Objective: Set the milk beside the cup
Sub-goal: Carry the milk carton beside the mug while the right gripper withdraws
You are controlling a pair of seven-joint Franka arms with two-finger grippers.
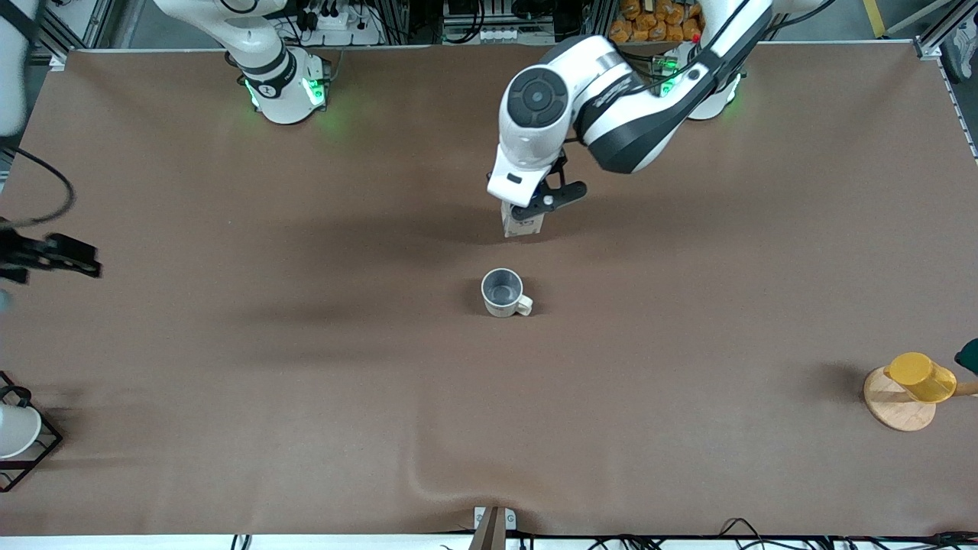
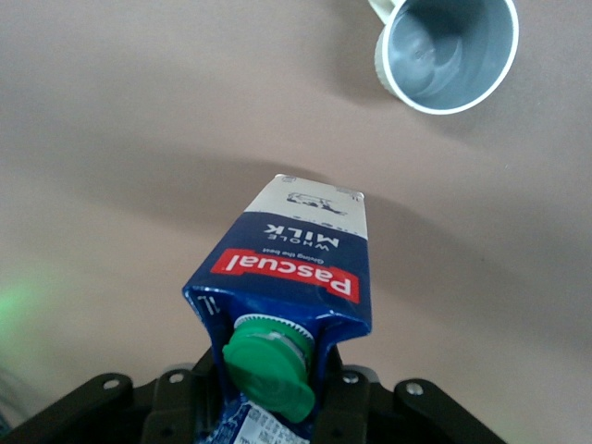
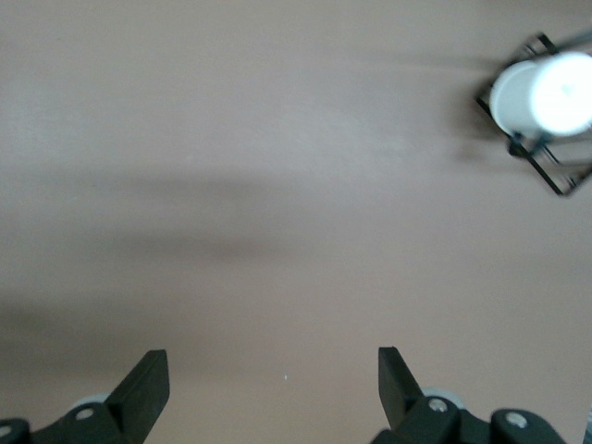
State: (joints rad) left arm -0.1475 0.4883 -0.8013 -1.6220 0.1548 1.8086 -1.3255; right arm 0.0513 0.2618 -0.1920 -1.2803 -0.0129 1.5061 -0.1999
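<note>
The milk (image 1: 523, 222) is a dark blue carton with a green cap (image 2: 268, 363) and a red label. My left gripper (image 1: 537, 203) is shut on its top, and in the left wrist view (image 2: 268, 393) the carton (image 2: 291, 264) leans out from the black fingers. It is held well above the table, farther from the front camera than the cup (image 1: 502, 292). The cup, an off-white mug with a grey inside, stands upright a short gap away (image 2: 450, 51). My right gripper (image 1: 53, 256) is open and empty (image 3: 273, 379) over the table's edge at the right arm's end.
A yellow cup (image 1: 921, 376) on a round wooden base (image 1: 895, 409) sits near the left arm's end, toward the front camera. A white object in a black wire stand (image 1: 17, 434) sits at the right arm's end and also shows in the right wrist view (image 3: 541, 92).
</note>
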